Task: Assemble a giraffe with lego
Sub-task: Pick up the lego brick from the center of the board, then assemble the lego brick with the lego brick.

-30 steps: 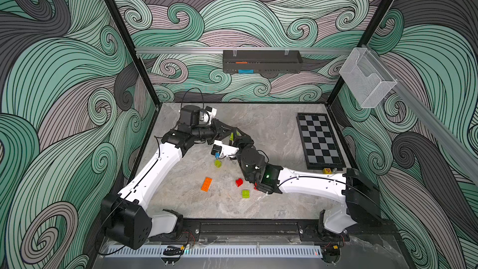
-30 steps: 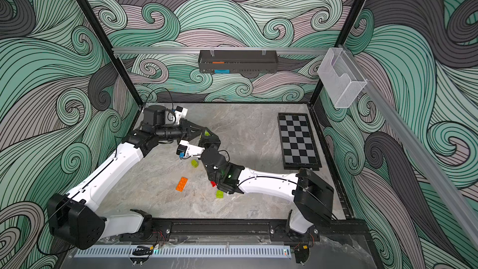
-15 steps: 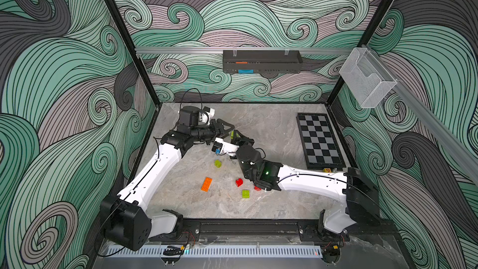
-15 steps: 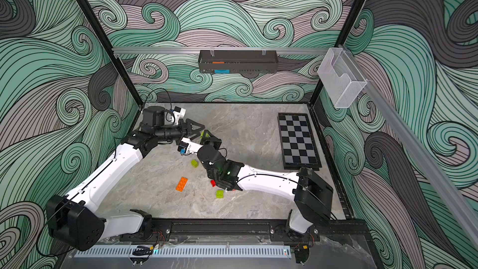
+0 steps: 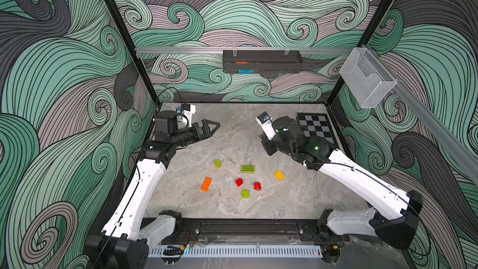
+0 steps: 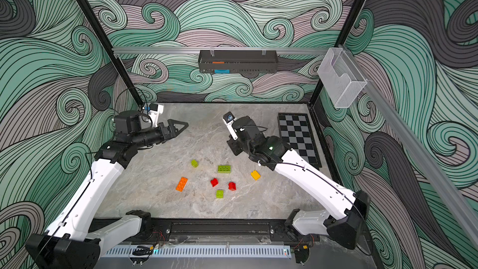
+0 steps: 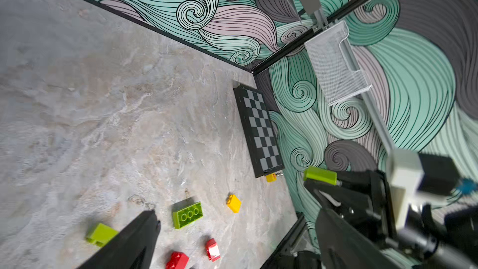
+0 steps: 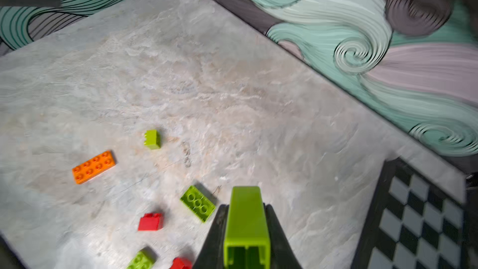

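Several lego bricks lie loose at the table's middle front: a long orange one [image 5: 206,184], two red ones [image 5: 239,182] [image 5: 257,186], a yellow one [image 5: 279,175], a flat lime one [image 5: 247,168] and two small lime ones [image 5: 217,163] [image 5: 245,193]. My right gripper [image 8: 245,208] is shut on another lime green brick [image 8: 245,223], held in the air left of the chequered board. My left gripper [image 5: 216,126] hovers at the back left, open and holding nothing. No giraffe shows in any view.
A black-and-grey chequered board [image 5: 316,130] lies along the right wall, with a small yellow piece [image 7: 271,177] at its near corner. A black tray [image 5: 261,60] hangs on the back wall. A clear basket [image 5: 367,81] hangs at the upper right.
The two grippers were together at the table's middle. The left one has opened and drawn back left. The right one has shut on the lime brick and carried it off to the right.
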`<state>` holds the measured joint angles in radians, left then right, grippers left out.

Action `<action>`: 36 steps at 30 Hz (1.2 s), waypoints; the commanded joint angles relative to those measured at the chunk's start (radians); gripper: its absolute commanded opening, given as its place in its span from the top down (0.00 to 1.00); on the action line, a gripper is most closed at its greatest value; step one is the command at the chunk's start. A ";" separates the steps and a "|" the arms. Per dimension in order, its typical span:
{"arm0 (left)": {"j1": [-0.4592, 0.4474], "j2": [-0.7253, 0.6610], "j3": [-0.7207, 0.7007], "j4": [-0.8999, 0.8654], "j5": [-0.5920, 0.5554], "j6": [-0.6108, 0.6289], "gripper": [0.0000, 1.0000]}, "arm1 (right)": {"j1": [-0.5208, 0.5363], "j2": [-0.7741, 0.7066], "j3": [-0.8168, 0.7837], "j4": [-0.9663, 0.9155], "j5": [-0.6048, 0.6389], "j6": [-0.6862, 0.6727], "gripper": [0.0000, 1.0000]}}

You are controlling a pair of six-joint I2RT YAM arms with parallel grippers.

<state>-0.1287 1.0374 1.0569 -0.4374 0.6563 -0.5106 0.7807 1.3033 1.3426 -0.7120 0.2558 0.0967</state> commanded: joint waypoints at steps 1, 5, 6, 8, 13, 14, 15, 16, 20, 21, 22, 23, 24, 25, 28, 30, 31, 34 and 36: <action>0.010 -0.044 -0.075 -0.095 -0.016 0.201 0.01 | -0.063 0.039 -0.001 -0.182 -0.267 0.285 1.00; 0.022 -0.101 -0.173 -0.100 -0.017 0.268 0.01 | -0.108 0.101 -0.027 -0.191 -0.369 0.394 1.00; 0.028 -0.116 -0.199 -0.096 -0.017 0.281 0.01 | -0.111 0.118 -0.031 -0.193 -0.376 0.411 1.00; 0.039 -0.151 -0.248 -0.075 -0.013 0.301 0.01 | -0.113 0.154 -0.033 -0.199 -0.381 0.441 1.00; 0.049 -0.204 -0.319 -0.055 -0.003 0.405 0.01 | -0.110 0.226 -0.040 -0.207 -0.388 0.498 1.00; 0.049 -0.207 -0.322 -0.055 -0.011 0.428 0.01 | -0.109 0.235 -0.046 -0.206 -0.373 0.508 1.00; 0.049 -0.207 -0.325 -0.053 -0.019 0.442 0.01 | -0.105 0.245 -0.053 -0.205 -0.361 0.516 1.00; 0.049 -0.209 -0.327 -0.049 -0.027 0.449 0.01 | -0.099 0.254 -0.059 -0.202 -0.347 0.524 1.00; 0.046 -0.201 -0.328 -0.021 -0.035 0.455 0.01 | -0.061 0.298 -0.079 -0.162 -0.319 0.541 1.00; 0.043 -0.199 -0.329 -0.012 -0.030 0.450 0.01 | -0.052 0.305 -0.076 -0.153 -0.326 0.538 1.00; 0.038 -0.197 -0.332 0.003 -0.015 0.445 0.01 | -0.041 0.313 -0.069 -0.146 -0.338 0.530 1.00; 0.031 -0.192 -0.335 0.021 0.006 0.435 0.01 | -0.033 0.318 -0.058 -0.146 -0.345 0.523 1.00; 0.026 -0.188 -0.339 0.041 0.022 0.418 0.01 | -0.028 0.320 -0.051 -0.145 -0.348 0.516 1.00; 0.023 -0.185 -0.345 0.065 0.041 0.401 0.01 | -0.026 0.316 -0.047 -0.147 -0.346 0.512 1.00; 0.022 -0.177 -0.360 0.109 0.056 0.385 0.01 | -0.032 0.315 -0.048 -0.146 -0.314 0.502 1.00; 0.023 -0.177 -0.359 0.093 0.043 0.412 0.01 | -0.037 0.332 -0.052 -0.140 -0.281 0.496 1.00; 0.024 -0.180 -0.359 0.083 0.037 0.424 0.01 | -0.038 0.347 -0.053 -0.133 -0.263 0.494 1.00; 0.027 -0.187 -0.356 0.063 0.034 0.440 0.01 | -0.033 0.391 -0.058 -0.102 -0.248 0.514 0.98; 0.030 -0.190 -0.353 0.061 0.034 0.443 0.01 | -0.031 0.407 -0.066 -0.067 -0.236 0.545 0.97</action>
<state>-0.1013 0.8577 0.6956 -0.3805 0.6765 -0.0944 0.7475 1.6794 1.2724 -0.8268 -0.0223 0.6128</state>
